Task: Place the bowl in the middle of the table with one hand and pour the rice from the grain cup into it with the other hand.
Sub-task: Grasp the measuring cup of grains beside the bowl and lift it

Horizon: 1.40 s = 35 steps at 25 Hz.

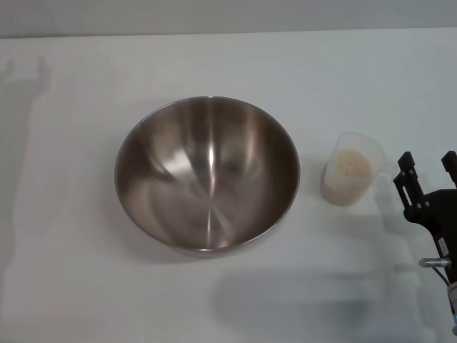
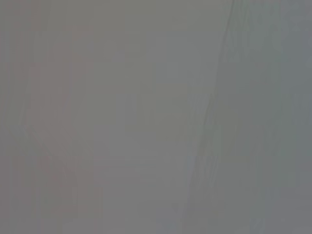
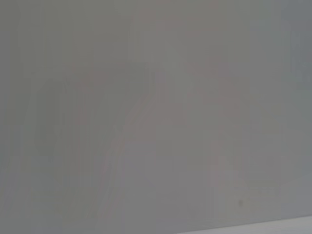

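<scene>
Jaws of right gripper [image 1: 428, 165] parted, empty, beside upright grain cup [image 1: 349, 168] of rice [image 1: 354, 163], bowl [image 1: 207, 175] mid-table [image 1: 71, 286].

A plain grey wall [image 1: 228, 16] runs as a narrow strip beyond the tabletop's far edge, and no other non-task thing shows.
</scene>
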Tool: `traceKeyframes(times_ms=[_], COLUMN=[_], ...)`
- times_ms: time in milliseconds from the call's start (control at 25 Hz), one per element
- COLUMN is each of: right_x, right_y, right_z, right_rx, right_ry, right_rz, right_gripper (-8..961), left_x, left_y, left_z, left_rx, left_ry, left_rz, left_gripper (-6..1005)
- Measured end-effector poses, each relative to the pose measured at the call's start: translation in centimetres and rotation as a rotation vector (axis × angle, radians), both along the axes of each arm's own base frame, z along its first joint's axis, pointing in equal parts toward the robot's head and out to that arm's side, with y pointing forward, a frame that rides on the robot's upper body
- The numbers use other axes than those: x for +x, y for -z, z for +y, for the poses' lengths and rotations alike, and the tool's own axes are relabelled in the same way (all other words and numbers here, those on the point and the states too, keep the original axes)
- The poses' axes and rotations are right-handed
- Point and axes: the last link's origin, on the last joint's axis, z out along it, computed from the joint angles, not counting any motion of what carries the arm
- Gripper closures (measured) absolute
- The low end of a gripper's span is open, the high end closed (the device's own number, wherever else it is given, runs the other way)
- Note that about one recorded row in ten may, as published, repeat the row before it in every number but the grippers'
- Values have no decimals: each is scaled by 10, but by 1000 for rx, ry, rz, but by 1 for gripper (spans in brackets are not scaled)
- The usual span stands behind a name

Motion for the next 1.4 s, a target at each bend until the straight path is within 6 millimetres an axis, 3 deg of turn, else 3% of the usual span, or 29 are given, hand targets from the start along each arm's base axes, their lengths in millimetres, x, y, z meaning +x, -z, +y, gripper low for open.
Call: traceKeyframes(times_ms=[920,1400], right_x=[-5,2], right_y=[16,14], right_z=[-24,-23], right_rx=[-75,-75], right_ry=[0,27], right_rz=[31,66], right_gripper=[280,280], left_x=[-3,-1], left_y=[0,-3], left_z=[-5,-8], left_rx=[1,13], left_ry=[-1,7], left_rz=[-3,-2], left_gripper=[410,411])
